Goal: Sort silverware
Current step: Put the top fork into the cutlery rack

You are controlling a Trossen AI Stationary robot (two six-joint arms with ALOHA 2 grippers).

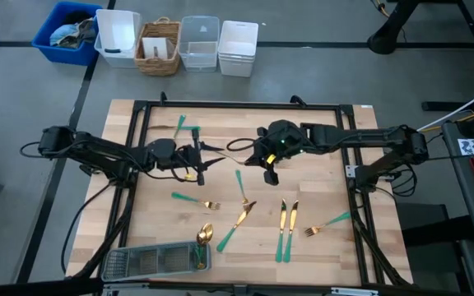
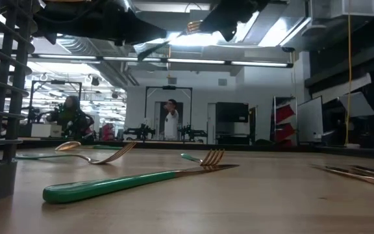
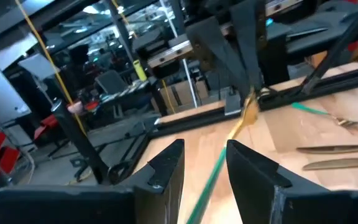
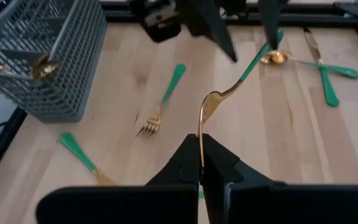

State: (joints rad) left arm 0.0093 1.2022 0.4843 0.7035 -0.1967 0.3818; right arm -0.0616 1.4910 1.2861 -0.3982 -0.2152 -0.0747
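Nearest the low camera, a foreground piece (image 2: 109, 185) with a teal handle is seen lying flat on the wooden table (image 2: 252, 208). Its gold end is pointed away toward a fork (image 2: 208, 157) just behind it.

Above the middle of the table a held piece (image 4: 248, 67) is carried in the air between the two arms. Its gold head is pinched at the tip by the right gripper (image 4: 201, 154), whose fingers are pressed together on it. Its teal handle is passed between the fingers of the left gripper (image 3: 205, 158). Those fingers are set moderately apart, and a gap is seen on either side of the slim handle, so no grip by them is shown. The head is a fork's.

The rest of the silverware is scattered on the tabletop below. Two knives (image 1: 288, 228) are laid side by side toward the right, with a right fork (image 1: 326, 224) just beside them. A left fork (image 1: 192, 200) is found nearer the left arm.

A grey mesh tray (image 1: 138, 263) is placed at the table's near edge, left of centre, and gold spoon heads (image 1: 205, 237) are stood upright in its end compartment.

Beyond the far edge, a blue bin (image 1: 64, 33), a wicker basket (image 1: 159, 48) and white bins (image 1: 237, 48) are lined up on the floor. A person (image 2: 171, 118) is seen far back in the room.
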